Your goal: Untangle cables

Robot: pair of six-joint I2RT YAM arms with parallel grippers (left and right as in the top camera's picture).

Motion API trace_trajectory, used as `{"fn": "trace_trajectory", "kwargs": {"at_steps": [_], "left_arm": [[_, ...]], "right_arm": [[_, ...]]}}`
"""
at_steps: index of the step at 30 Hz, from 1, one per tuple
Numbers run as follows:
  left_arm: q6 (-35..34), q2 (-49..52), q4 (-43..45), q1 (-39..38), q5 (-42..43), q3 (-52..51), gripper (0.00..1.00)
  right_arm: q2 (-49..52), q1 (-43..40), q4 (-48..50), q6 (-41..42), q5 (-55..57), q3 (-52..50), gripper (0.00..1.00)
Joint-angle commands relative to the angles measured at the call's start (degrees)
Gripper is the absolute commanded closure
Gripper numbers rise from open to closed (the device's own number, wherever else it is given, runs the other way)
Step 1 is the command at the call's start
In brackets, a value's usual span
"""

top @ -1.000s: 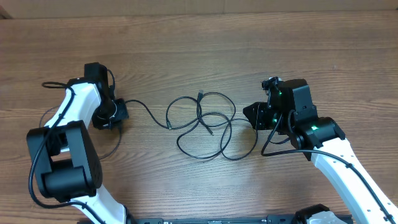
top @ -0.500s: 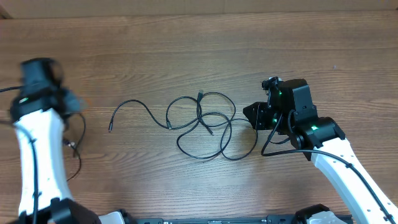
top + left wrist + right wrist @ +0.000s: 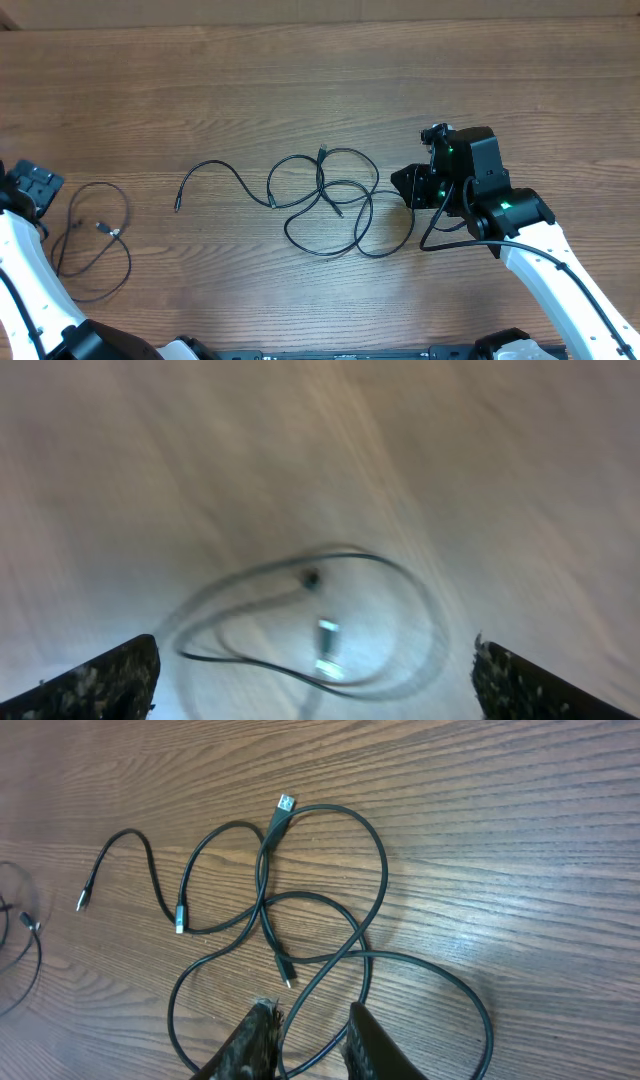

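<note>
Leaving the cord end [image 3: 178, 208] left of the tangle [image 3: 330, 200], we move outward quickly. Our left claw [image 3: 318, 668] hangs spread over a separate cable [image 3: 128, 240] far left of it. Whether the narrowed right claw [image 3: 310, 1020] at its right edge pinches a strand, we cannot tell.

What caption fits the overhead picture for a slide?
One cable lies apart by the open left gripper; the tangle sits beside the right gripper.

Thin black cables [image 3: 328, 200] with silvery plug tips on brown, streaky wood-grain table [image 3: 300, 80].
</note>
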Motion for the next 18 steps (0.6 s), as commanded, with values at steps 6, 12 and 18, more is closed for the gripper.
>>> {"fn": "trace_trajectory", "kwargs": {"at_steps": [6,12,18], "left_arm": [[2.08,-0.87,0.42,-7.19,22.56,0.85,0.00],[6.29,-0.87,0.09,-18.40,25.35,0.85,0.01],[13.92,-0.85,-0.92,-33.86,25.35,0.85,0.00]], "right_arm": [[-0.96,-0.20,-0.04,0.39,0.39,0.94,0.79],[-0.96,-0.22,-0.50,0.39,0.52,0.94,0.78],[-1.05,-2.16,-5.49,2.29,8.07,0.94,0.72]]}}
